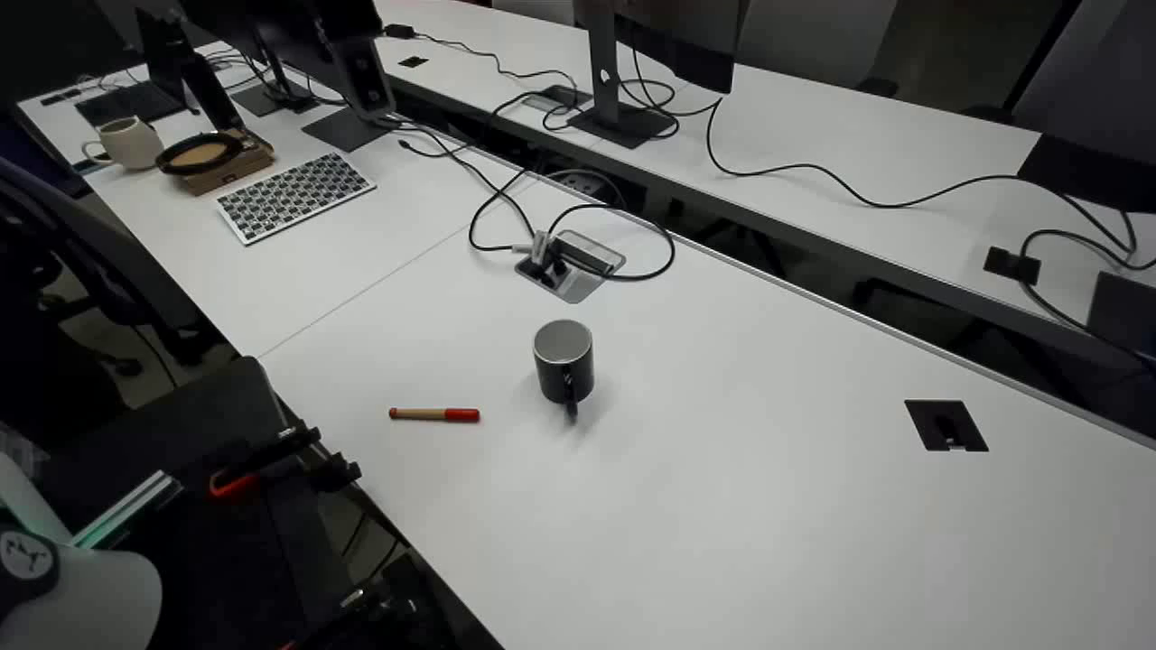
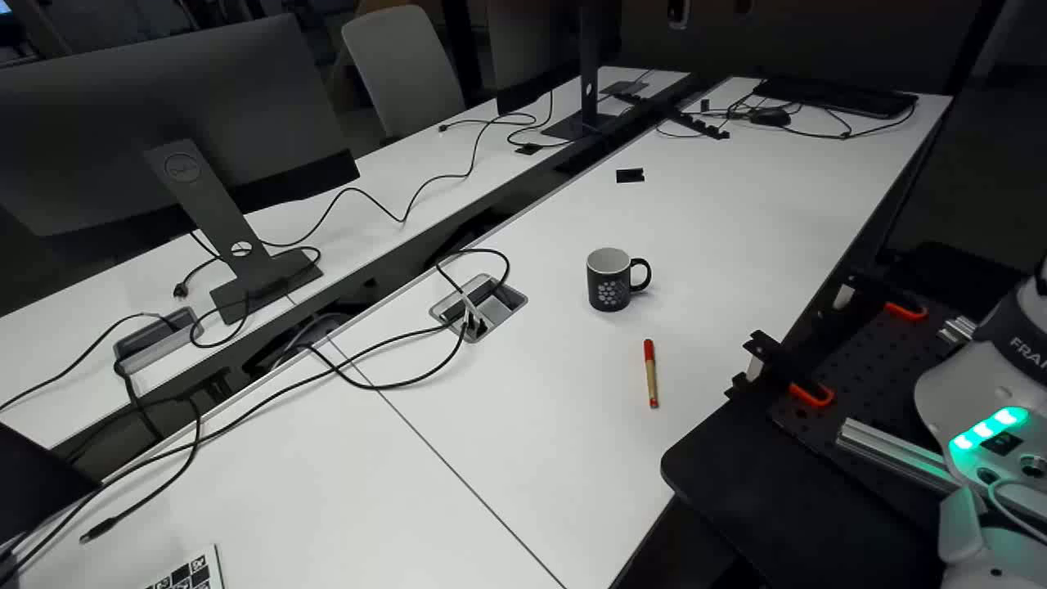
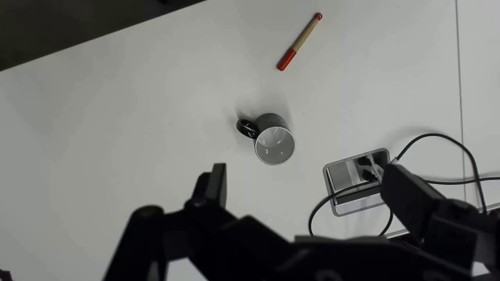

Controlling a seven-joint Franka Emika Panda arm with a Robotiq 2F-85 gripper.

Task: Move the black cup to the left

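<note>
Plainly, the gripper stood released in the wrist view, its fingers spread wide and apart from the black cup. That cup rested upright on the white table, its handle pointing right in an exterior view. Near it lay the red pen; on another side sat a power outlet, with black cables looping by it. Farther out, in an exterior view, were a white keyboard and a light-coloured cup beside a brown box.
</note>
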